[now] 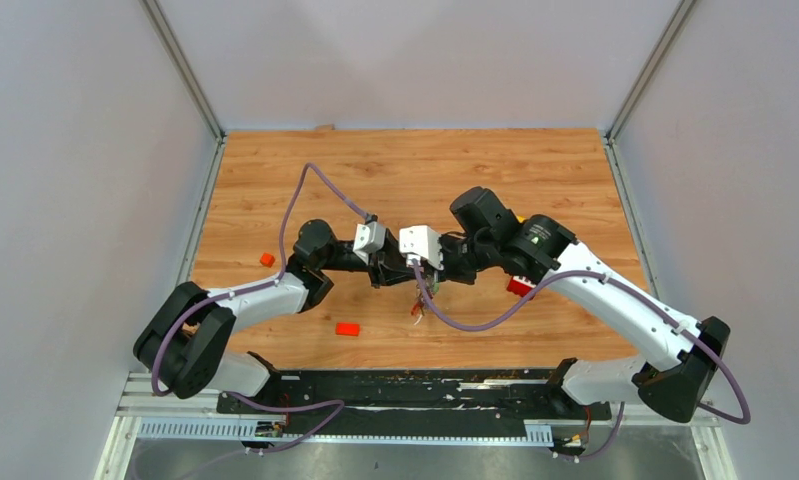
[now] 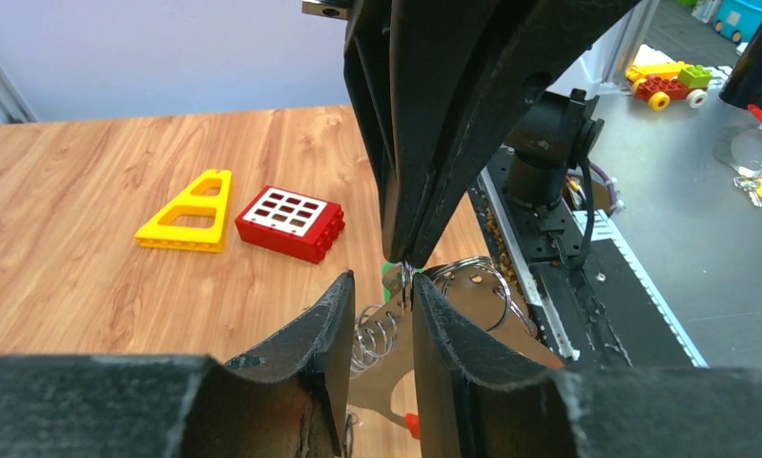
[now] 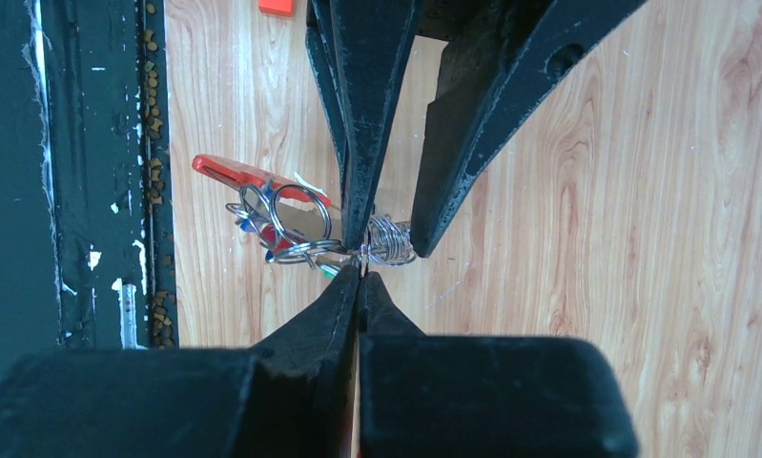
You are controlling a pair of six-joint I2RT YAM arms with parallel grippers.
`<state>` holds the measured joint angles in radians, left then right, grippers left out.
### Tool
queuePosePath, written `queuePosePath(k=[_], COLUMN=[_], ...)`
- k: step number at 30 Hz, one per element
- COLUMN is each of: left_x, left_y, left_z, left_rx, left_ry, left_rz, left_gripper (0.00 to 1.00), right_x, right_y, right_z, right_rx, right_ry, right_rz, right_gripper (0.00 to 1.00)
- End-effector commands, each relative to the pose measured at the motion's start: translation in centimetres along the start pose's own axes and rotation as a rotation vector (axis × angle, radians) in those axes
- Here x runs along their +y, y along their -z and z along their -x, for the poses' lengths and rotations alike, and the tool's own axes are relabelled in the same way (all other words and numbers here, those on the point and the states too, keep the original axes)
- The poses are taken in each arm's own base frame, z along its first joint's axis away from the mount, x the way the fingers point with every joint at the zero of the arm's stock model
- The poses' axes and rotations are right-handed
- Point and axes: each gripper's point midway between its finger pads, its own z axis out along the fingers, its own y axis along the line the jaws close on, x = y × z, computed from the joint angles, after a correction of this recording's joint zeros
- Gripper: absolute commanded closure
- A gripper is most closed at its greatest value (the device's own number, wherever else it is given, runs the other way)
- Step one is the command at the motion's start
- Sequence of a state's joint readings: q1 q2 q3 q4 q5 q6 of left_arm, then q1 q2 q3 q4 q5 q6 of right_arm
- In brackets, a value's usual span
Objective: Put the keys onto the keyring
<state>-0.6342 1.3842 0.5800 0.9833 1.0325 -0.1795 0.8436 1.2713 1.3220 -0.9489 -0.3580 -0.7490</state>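
Observation:
Over the middle of the table, my right gripper [image 3: 360,274] is shut on a thin metal ring of the keyring [image 3: 296,229]. From it hang a red strap [image 3: 234,172], several steel rings and a wire coil [image 3: 391,243]. Small coloured key tags show in the bunch, one of them green [image 3: 330,270]. My left gripper [image 2: 381,286] faces the right one, open. Its fingers [image 2: 334,315] straddle the pinched ring, which lies against the right-hand finger. In the top view the bunch [image 1: 418,305] dangles below where the left gripper [image 1: 400,276] and the right gripper [image 1: 433,276] meet.
A yellow triangular piece [image 2: 191,212] and a red studded brick with a white top [image 2: 291,221] lie on the wood behind the right arm. Two small red blocks [image 1: 267,259] [image 1: 348,328] lie left of centre. The black base rail [image 1: 415,390] runs along the near edge.

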Motion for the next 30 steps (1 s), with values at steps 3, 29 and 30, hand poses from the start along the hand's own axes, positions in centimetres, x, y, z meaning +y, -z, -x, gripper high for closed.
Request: queuePosePath(k=[3, 29, 30], left_x=[0.6, -0.5, -0.8], left_y=[-0.4, -0.7, -0.6], left_z=[2.0, 1.8, 2.1], left_rx=[-0.031, -0.044, -0.062], left_ry=[-0.081, -0.053, -0.058], left_rz=[0.001, -0.040, -0.043], left_gripper=[0.71, 1.00, 1.00], right_x=[-1.0, -1.1, -1.1], right_y=[0.8, 0.7, 0.8], right_z=[1.5, 1.9, 1.9], right_rx=[0.006, 0.001, 0.000], right_ry=[0.042, 0.028, 0.024], right_rz=[-0.042, -0.052, -0.057], right_gripper=[1.00, 0.97, 0.93])
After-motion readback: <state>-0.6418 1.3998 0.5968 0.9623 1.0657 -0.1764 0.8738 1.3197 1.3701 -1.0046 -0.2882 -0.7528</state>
